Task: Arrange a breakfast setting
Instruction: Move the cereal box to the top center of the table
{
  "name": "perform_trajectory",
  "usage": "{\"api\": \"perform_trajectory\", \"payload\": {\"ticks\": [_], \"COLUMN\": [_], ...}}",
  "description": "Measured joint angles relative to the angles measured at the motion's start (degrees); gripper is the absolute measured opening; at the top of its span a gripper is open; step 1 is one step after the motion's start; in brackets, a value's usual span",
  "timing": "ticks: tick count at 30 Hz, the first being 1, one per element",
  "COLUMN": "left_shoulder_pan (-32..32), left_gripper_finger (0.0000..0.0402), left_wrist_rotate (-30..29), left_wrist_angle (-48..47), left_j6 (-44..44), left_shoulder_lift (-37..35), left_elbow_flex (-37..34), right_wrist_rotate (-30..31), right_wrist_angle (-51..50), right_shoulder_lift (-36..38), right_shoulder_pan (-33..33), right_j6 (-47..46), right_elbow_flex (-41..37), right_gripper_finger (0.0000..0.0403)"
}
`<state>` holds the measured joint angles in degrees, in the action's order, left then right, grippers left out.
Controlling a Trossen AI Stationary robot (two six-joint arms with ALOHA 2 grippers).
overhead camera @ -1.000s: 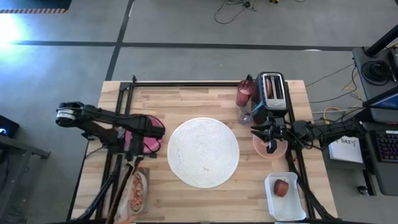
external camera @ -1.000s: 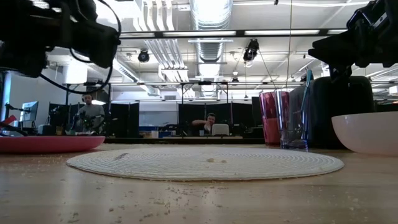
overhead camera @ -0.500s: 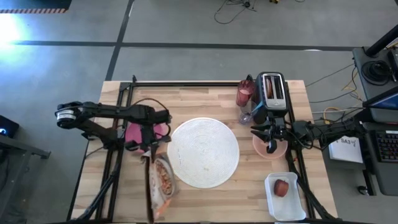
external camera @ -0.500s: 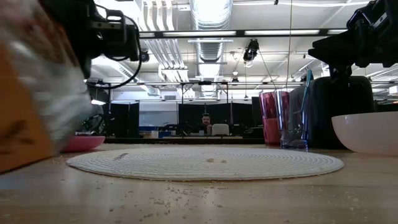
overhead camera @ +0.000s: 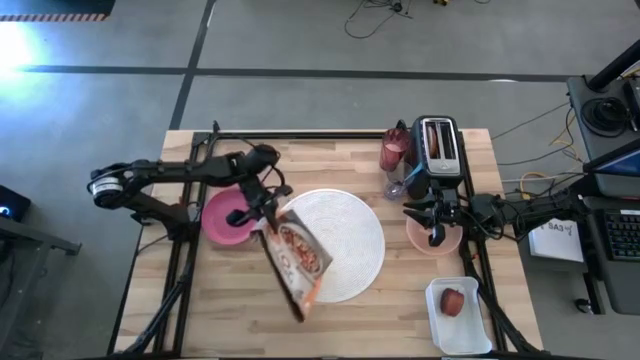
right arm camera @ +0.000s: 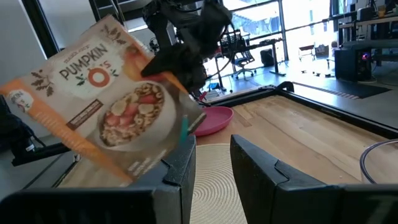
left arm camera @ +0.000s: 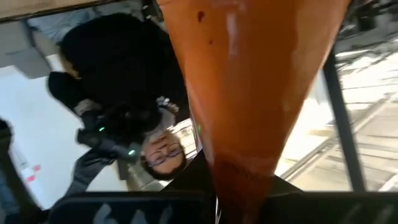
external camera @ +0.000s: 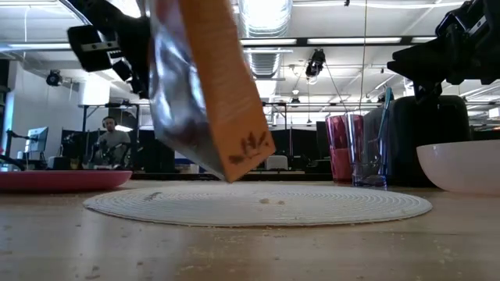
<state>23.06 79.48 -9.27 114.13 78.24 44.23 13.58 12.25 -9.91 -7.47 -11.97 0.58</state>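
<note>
My left gripper is shut on an orange cereal pouch, which it holds over the left part of the large round white plate. The magenta plate lies under the left arm. My right gripper is open and empty above the peach bowl. The pink tumbler stands at the far right. The teal-handled spoon stands in a clear glass. A small red fruit lies in a white tub. The bagel is in the toaster's slot. My left gripper pinches the pouch by its top end between its two fingers. In the low view the pouch hangs tilted below the gripper, its lower corner just clear of the white plate. Its printed front shows in the right wrist view.
A black toaster stands at the far right behind the glass. The white tub sits at the near right corner. Crumbs lie on the wood in front of the white plate. People sit in the room beyond the table.
My left gripper has gone toward the table's right and far edges with the pouch. The pouch has swung from beyond the near-left edge of the table up over the left part of the white plate, and the magenta plate now shows more fully.
</note>
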Motion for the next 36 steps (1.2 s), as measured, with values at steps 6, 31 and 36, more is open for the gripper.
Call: {"api": "perform_trajectory", "payload": {"ticks": [6, 31, 36], "left_shoulder_pan": [5.1, 25.7, 28.5], "left_gripper_finger": [0.0000, 0.0000, 0.0000], "left_wrist_rotate": [-5.0, -13.8, -18.7], "left_wrist_angle": [3.3, 11.4, 14.2], "left_j6": [0.2, -2.9, 1.4], "left_shoulder_lift": [0.0, 0.0, 0.0], "left_elbow_flex": [0.0, 0.0, 0.0], "right_wrist_rotate": [0.0, 0.0, 0.0], "right_wrist_angle": [0.0, 0.0, 0.0], "right_shoulder_lift": [0.0, 0.0, 0.0], "right_shoulder_pan": [0.0, 0.0, 0.0], "right_j6": [0.0, 0.0, 0.0], "right_elbow_flex": [0.0, 0.0, 0.0], "right_gripper_finger": [0.0091, 0.0091, 0.0091]}}
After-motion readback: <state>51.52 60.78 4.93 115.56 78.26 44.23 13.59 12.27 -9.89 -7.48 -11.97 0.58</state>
